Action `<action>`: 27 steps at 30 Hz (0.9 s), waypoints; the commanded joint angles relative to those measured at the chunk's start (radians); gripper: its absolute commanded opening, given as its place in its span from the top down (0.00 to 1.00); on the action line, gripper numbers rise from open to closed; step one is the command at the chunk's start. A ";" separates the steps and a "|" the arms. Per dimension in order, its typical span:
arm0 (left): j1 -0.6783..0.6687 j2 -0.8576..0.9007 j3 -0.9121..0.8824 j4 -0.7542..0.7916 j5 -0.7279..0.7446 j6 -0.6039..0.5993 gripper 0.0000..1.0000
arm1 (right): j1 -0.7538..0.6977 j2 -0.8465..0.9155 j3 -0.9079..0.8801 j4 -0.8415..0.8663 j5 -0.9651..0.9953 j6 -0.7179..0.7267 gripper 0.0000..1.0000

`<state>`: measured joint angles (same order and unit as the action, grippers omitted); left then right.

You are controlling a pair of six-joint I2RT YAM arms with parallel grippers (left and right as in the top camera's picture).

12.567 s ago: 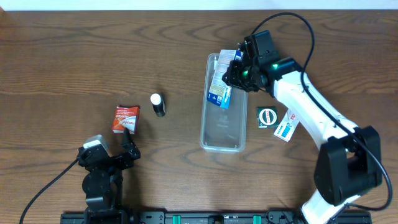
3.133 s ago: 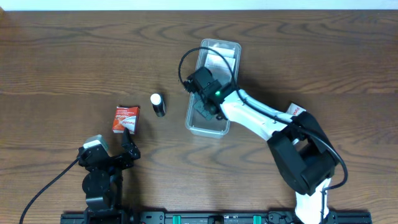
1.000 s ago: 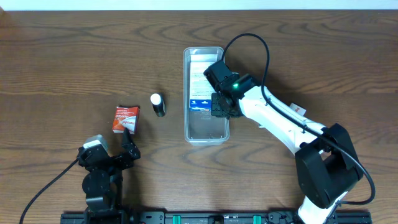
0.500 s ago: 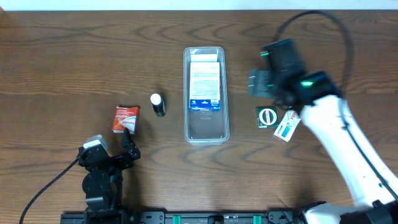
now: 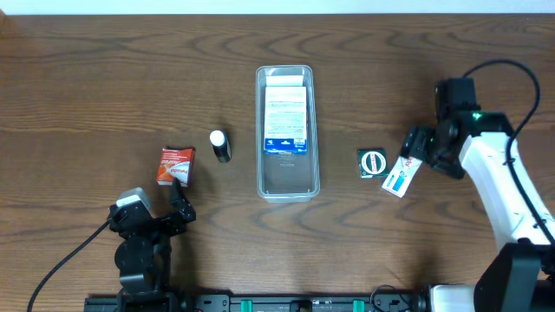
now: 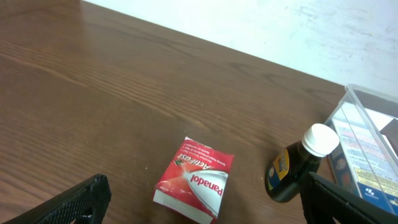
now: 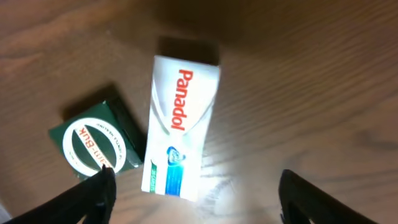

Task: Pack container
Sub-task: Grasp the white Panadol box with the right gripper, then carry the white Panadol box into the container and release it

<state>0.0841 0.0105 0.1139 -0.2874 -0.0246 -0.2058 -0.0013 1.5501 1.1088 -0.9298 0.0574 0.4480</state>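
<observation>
Right gripper (image 7: 194, 182): jaws spread wide, nothing held; the white Panadol box (image 7: 180, 124) lies below it, green box (image 7: 96, 144) just beside that. Left gripper (image 6: 202, 186): wide open, empty, low over counter (image 5: 104, 87), facing red box (image 6: 194, 180) and dark bottle (image 6: 295, 165). Container (image 5: 287, 197): mid-counter, apart from both grippers, blue-and-white box (image 5: 286, 113) inside its far half.

Overhead camera looks straight down on the whole table (image 5: 87, 69). Left wrist camera, low and near, faces far past red box (image 6: 194, 180) and bottle (image 6: 298, 165) to container (image 6: 367, 124). Right wrist camera sits close above Panadol box (image 7: 180, 124). Overhead shares both patches.
</observation>
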 commanded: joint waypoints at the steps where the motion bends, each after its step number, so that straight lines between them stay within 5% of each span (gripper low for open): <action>1: 0.002 0.000 -0.023 -0.009 0.010 0.002 0.02 | -0.004 0.006 -0.055 0.057 -0.066 0.037 0.21; 15: 0.002 0.000 -0.023 -0.009 0.010 0.002 0.02 | -0.004 0.145 -0.163 0.261 -0.118 0.150 0.25; 27: 0.002 0.000 -0.023 -0.009 0.010 0.002 0.02 | -0.004 0.188 -0.161 0.283 -0.114 0.149 0.59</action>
<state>0.0841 0.0109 0.1139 -0.2871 -0.0250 -0.2058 -0.0017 1.7363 0.9524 -0.6476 -0.0536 0.5938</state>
